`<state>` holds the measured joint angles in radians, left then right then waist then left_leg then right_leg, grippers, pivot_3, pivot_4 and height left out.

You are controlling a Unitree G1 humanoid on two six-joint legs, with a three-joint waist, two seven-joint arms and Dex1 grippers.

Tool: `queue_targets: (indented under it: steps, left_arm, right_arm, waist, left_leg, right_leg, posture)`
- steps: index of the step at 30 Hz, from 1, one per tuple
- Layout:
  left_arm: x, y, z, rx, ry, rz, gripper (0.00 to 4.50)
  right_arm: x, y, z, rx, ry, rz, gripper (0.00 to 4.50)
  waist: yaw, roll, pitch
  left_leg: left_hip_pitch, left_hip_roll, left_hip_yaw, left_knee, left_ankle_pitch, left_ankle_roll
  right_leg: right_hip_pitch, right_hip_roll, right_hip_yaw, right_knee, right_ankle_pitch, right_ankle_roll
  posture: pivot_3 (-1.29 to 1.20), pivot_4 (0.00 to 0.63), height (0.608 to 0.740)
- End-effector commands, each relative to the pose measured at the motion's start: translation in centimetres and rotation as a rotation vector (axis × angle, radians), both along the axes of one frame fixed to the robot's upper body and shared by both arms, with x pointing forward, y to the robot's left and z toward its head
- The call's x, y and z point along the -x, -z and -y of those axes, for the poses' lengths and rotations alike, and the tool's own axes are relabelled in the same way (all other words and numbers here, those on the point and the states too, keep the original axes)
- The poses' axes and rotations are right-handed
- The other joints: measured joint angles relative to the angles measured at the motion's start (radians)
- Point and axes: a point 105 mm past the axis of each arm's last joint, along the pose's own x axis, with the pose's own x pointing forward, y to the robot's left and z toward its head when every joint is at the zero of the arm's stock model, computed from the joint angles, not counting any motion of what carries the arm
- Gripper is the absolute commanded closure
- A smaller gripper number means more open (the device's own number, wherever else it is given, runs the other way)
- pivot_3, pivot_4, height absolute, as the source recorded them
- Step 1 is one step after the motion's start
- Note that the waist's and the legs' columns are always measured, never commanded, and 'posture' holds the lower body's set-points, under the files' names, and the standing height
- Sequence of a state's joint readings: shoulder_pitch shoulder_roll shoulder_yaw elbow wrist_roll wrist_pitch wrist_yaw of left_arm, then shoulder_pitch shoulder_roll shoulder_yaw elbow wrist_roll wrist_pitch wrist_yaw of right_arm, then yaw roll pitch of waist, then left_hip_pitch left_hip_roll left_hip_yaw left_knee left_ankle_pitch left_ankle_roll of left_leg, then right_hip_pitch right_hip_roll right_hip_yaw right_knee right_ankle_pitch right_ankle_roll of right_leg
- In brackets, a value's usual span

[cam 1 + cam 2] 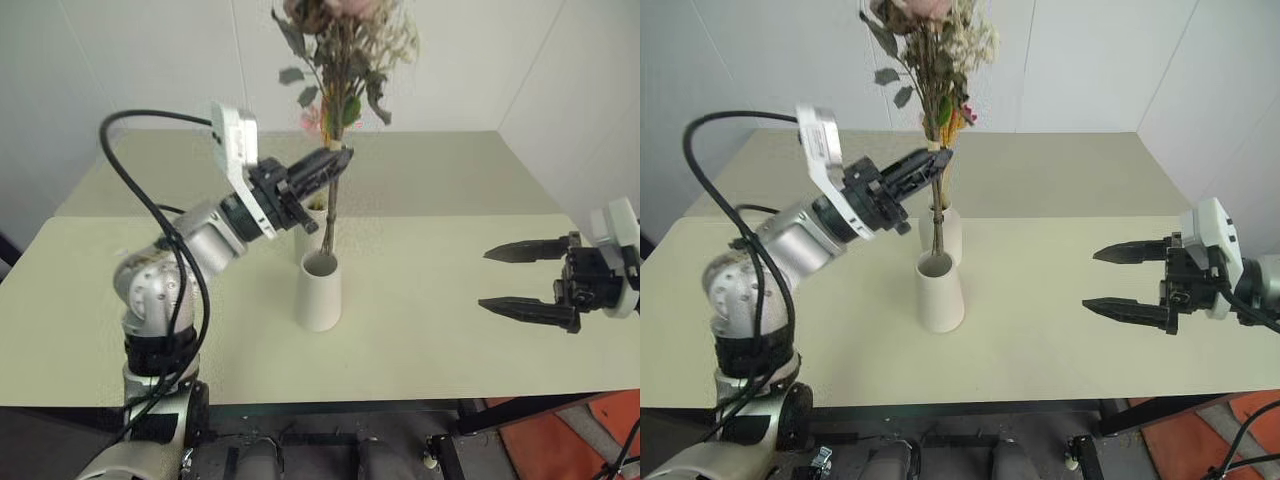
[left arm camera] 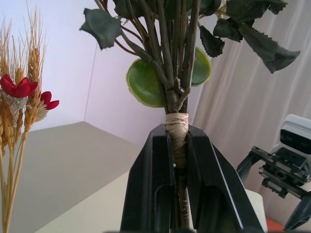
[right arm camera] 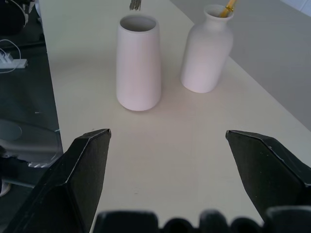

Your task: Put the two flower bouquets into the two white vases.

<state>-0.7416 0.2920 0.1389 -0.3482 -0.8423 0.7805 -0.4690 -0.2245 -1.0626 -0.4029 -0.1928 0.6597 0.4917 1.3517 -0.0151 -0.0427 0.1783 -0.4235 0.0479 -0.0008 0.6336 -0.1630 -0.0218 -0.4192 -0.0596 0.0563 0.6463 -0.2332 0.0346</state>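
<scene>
Rose bouquet [image 1: 340, 60]: clamped between the fingers of my left gripper [image 1: 335, 160], on the dark stem, at its pale twine wrap; blossoms and grey-green leaves rise above my fingers, the bare stem hangs below them.
Bouquet axis: nearly upright, heads toward 12 o'clock, stem end toward 6 o'clock, its tip hanging right over the cone vase's mouth; whether it has entered I cannot tell.
Left gripper: clenched on the stem, reaching in from about 8 o'clock of the vases.
Cone vase [image 1: 319, 290]: upright on the table [image 1: 450, 360], mouth open; the right wrist view shows nothing in it.
Bottle vase [image 3: 205, 51]: upright, just beside the cone vase at its 12 o'clock, partly hidden behind it in the head views; yellow straw stems stand in its neck.
Wheat bouquet [image 2: 19, 97]: in the bottle vase, ears and red blossoms up toward 12 o'clock.
Right gripper [image 1: 520, 278]: at about 3 o'clock of the vases, well apart from them, fingers spread wide and holding nothing, tips pointing toward the vases.
</scene>
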Motion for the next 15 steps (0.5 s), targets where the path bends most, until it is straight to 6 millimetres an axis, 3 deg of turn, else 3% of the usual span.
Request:
queue_targets:
  steps: [1,15]
  left_arm:
    - [0.8,-0.7,0.0,-0.014,-0.003,0.098,4.40]
    - [0.8,2.7,0.6,-0.055,-0.034,0.064,4.40]
  right_arm:
    - [0.7,-1.4,-0.1,-0.009,-0.005,0.056,0.00]
    - [0.9,-1.4,-0.2,-0.011,0.000,0.058,0.00]
  waist:
    - [0.000,0.000,0.000]
    - [0.001,0.000,0.000]
  left_leg:
    - [0.000,0.000,0.000,0.000,0.000,0.000]
    - [0.000,0.000,0.000,0.001,0.000,0.000]
  right_leg:
    - [0.000,0.000,0.000,0.000,-0.001,0.002]
    - [0.001,0.000,0.000,0.000,-0.003,0.005]
  posture:
    - [0.00,0.150,0.740]
    - [0.00,0.150,0.740]
